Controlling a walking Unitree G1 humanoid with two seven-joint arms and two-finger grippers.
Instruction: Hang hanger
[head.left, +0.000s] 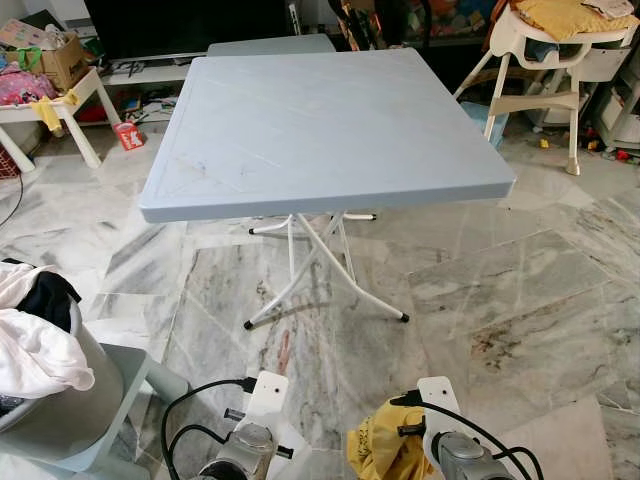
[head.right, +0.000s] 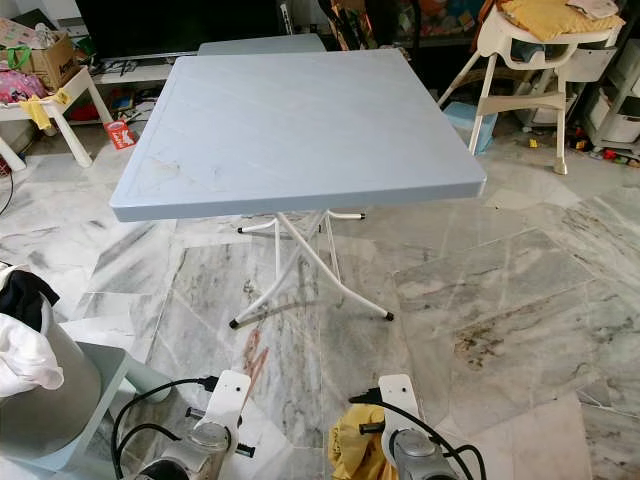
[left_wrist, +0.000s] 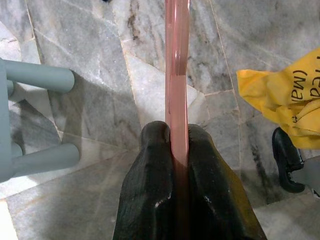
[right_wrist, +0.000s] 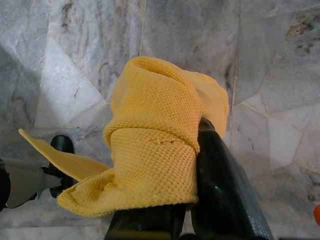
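Two grippers held low over marble floor (head.left: 520, 300) before grey table (head.left: 320, 130). Pink hanger (left_wrist: 176, 75) clamped edge-on by left gripper (left_wrist: 176, 137). Yellow cloth (right_wrist: 155, 155) pinched by right gripper (right_wrist: 192, 200).

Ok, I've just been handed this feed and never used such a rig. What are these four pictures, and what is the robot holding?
It is a walking humanoid with two arms, each ending in two black fingers. The two wide pictures come from a camera on its head, looking down at a grey folding table on a marble floor, with a laundry basket at its left. The other two come from cameras on its wrists. The left gripper is shut on a pink hanger, seen edge-on. The right gripper is wrapped in a yellow cloth, apparently held; the cloth hides how its fingers stand. The tabletop looks bare.
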